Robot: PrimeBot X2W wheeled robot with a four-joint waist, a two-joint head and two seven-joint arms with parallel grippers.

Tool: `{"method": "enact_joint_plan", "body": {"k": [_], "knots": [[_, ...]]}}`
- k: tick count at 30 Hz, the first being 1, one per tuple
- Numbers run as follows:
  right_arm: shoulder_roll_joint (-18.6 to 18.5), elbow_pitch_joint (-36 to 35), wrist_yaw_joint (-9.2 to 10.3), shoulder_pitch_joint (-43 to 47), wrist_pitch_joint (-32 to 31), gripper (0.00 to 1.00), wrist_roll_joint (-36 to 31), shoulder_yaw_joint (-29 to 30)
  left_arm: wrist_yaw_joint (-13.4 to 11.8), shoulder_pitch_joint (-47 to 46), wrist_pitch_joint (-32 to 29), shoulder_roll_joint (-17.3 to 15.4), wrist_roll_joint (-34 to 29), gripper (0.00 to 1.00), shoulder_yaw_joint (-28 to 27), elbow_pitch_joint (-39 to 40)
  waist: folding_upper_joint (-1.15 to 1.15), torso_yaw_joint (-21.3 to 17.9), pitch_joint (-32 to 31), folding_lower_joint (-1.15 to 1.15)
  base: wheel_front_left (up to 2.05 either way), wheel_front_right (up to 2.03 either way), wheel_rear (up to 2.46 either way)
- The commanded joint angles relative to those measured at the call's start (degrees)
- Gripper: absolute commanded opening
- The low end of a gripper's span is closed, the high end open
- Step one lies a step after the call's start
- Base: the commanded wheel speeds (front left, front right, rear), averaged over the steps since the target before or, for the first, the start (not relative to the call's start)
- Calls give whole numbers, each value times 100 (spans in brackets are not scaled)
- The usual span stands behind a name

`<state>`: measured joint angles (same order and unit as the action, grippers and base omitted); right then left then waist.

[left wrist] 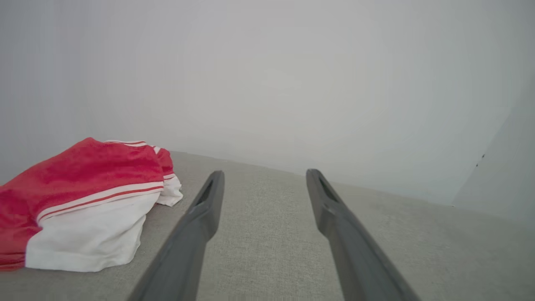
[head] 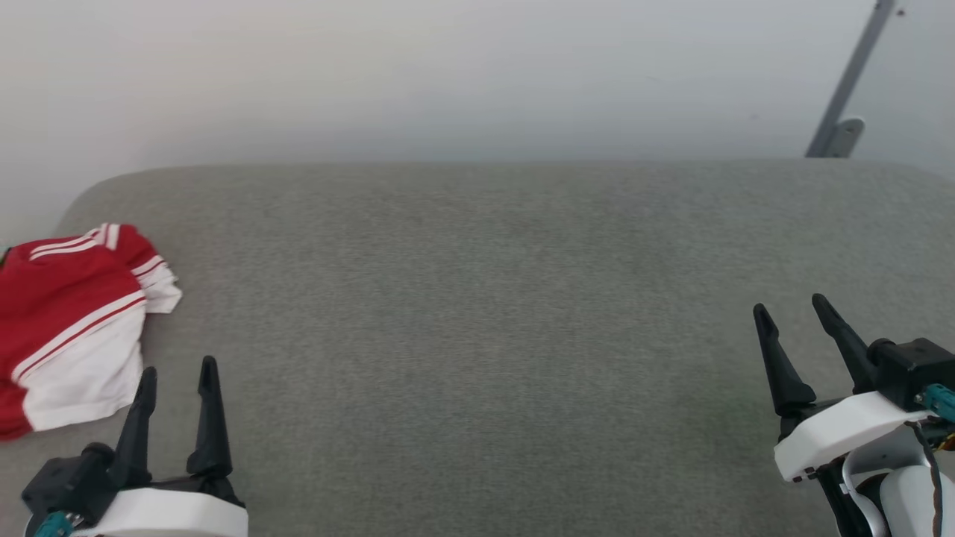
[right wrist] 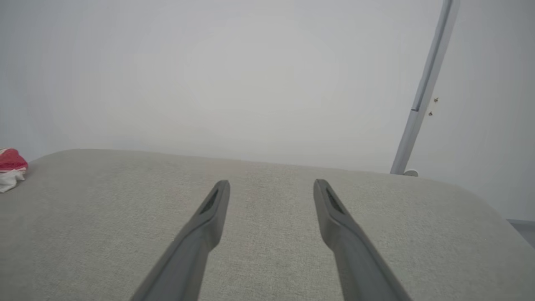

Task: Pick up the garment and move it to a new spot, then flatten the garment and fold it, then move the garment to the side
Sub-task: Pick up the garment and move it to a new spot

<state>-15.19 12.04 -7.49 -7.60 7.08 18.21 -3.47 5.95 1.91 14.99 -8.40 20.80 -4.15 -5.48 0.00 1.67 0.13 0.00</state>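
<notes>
The garment (head: 71,321) lies folded into a compact red and white bundle at the far left of the grey cushion (head: 485,313), with striped trim showing. In the left wrist view the garment (left wrist: 83,205) sits just left of my fingers. My left gripper (head: 177,373) stands open at the lower left, a little right of the bundle and apart from it, nothing between its fingers. At the lower right my right gripper (head: 791,307) is open and empty over bare cushion. The right wrist view catches an edge of the garment (right wrist: 10,167) far to the left.
A pale wall (head: 477,74) rises behind the cushion. A grey metal bar (head: 847,89) leans against it at the back right. The cushion's rounded back corners and far edge meet the wall.
</notes>
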Motion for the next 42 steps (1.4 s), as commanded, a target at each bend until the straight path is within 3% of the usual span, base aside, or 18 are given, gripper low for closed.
{"method": "enact_joint_plan", "body": {"k": [1,24,34,42], "knots": [[-14,-27,0,26,-25,100,21,-34,-30,78,18,-18,56,100,-52,-28,0,157,-43,0,0,0,0],[24,34,0,-88,-106,100,220,-677,-292,269,-165,-144,194,100,-175,77,0,1904,-195,0,0,0,0],[24,-8,0,-128,-98,100,166,-605,-299,-10,-156,-114,266,100,-142,-9,0,2154,-44,0,0,0,0],[-46,-203,0,-231,-206,100,122,-510,-162,-748,-165,-243,411,100,-76,-379,0,2073,230,0,0,0,0]]}}
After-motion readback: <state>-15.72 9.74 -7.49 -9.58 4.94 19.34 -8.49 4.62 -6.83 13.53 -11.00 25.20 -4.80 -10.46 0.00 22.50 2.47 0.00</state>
